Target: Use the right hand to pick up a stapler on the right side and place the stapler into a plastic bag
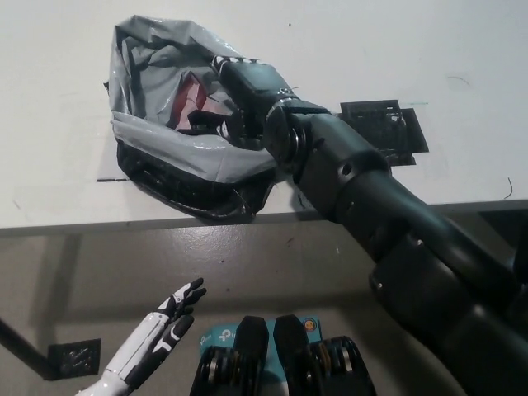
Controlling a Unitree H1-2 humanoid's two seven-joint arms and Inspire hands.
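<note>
The white left hand [169,320] rests open, low at the left. The crumpled grey plastic bag [144,66] lies on the white table [396,49] with the black right hand [247,91] sunk in its mouth. Its grasp is hidden, so I cannot tell, and the stapler is unseen, presumably inside. A withdrawing hand catching loose film could drag the bag over the near edge.

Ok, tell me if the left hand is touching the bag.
No, the left hand is at the lower left, open, well apart from the bag.
</note>
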